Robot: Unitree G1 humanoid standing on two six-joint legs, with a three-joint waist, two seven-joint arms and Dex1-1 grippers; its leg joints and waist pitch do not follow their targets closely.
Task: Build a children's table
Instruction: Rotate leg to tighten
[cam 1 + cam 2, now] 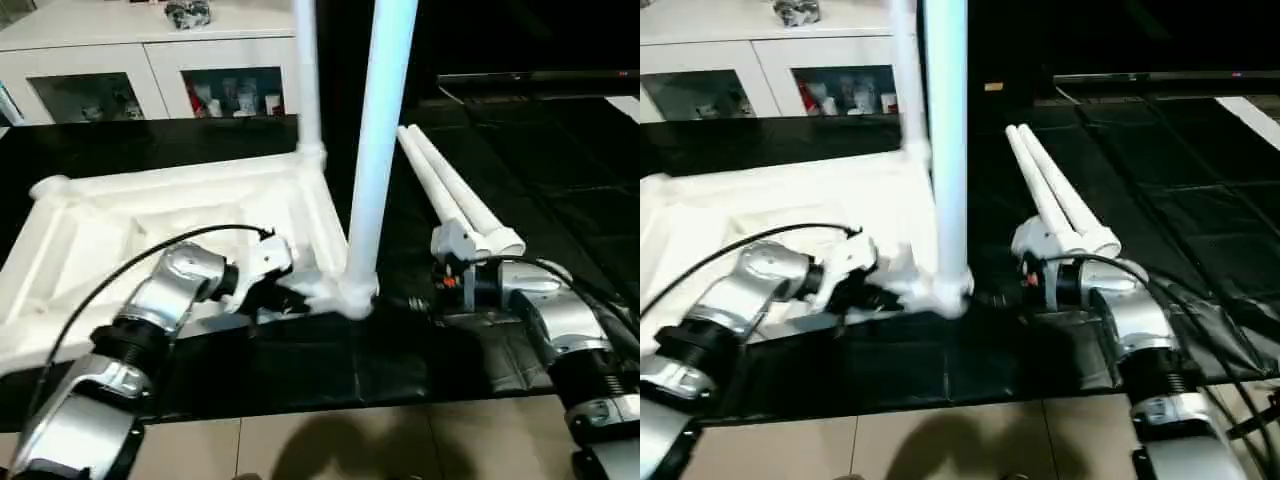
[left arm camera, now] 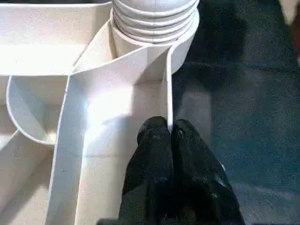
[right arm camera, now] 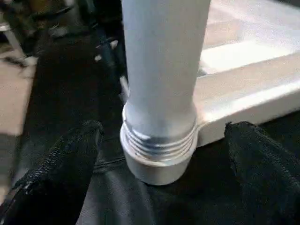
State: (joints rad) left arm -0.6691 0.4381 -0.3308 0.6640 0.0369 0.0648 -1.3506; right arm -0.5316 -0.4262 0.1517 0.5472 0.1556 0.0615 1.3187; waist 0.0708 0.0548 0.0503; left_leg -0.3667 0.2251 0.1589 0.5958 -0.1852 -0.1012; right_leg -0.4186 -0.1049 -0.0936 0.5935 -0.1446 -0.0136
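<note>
Left eye view, near to far. Left end effector (image 2: 169, 136): fingers pressed together, pinching a thin rib of the upturned table top (image 1: 150, 225) beside the near corner socket (image 1: 352, 295). Right end effector (image 3: 164, 154): fingers spread wide either side of the upright leg (image 1: 378, 130), its threads not fully seated. Second upright leg (image 1: 308, 80): far corner. Two loose legs (image 1: 455, 195): lying on the black work table covering (image 1: 560, 180). Judged half done; two legs left.
</note>
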